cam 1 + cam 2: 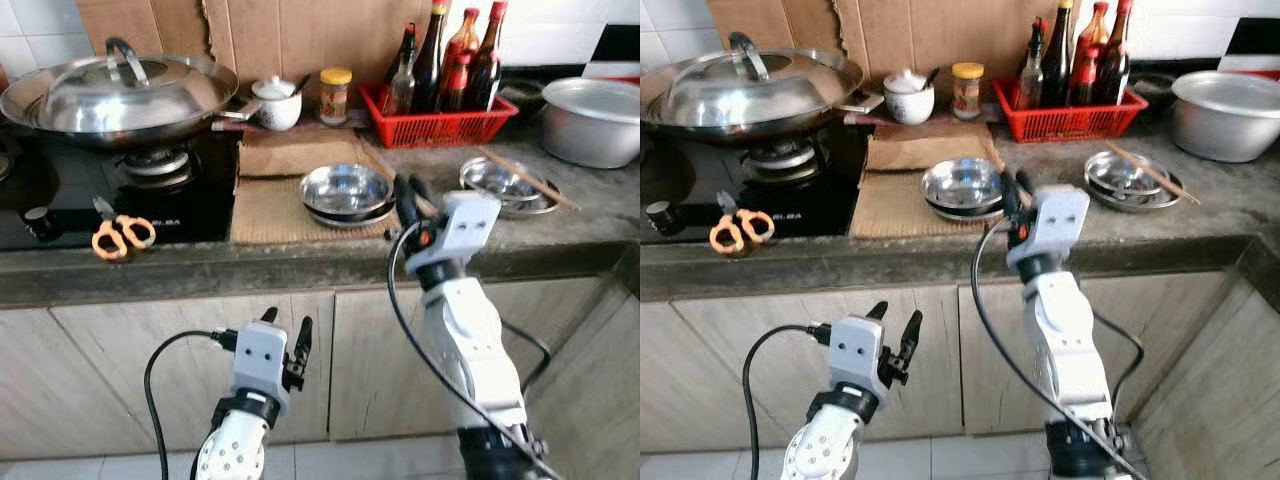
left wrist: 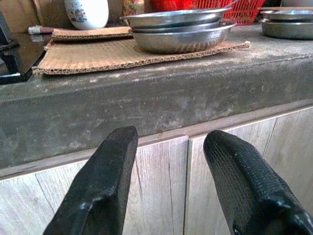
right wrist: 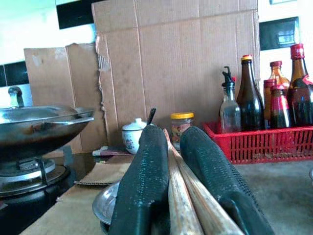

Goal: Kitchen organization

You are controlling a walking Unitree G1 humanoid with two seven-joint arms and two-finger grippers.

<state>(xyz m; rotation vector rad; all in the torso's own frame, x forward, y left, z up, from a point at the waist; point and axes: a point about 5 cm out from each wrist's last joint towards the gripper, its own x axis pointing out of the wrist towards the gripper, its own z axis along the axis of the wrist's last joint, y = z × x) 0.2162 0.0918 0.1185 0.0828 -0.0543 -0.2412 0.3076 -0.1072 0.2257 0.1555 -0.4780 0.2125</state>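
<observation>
The right pincer (image 1: 408, 190) is clenched on a pair of wooden chopsticks (image 3: 188, 196) above the stacked steel bowls (image 1: 346, 192) on the grey worktop (image 1: 590, 215), so carrying seems underway and setting them somewhere tidy comes next, while the left pincer (image 1: 287, 335) hangs released below.

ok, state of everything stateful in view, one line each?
right gripper: shut on chopsticks, above the counter
left gripper: open, empty, below counter edge
wok: lid on, sitting on the burner
scissors: closed, flat on stovetop
jar: yellow lid on
steel bowls: stacked, upright, empty
</observation>
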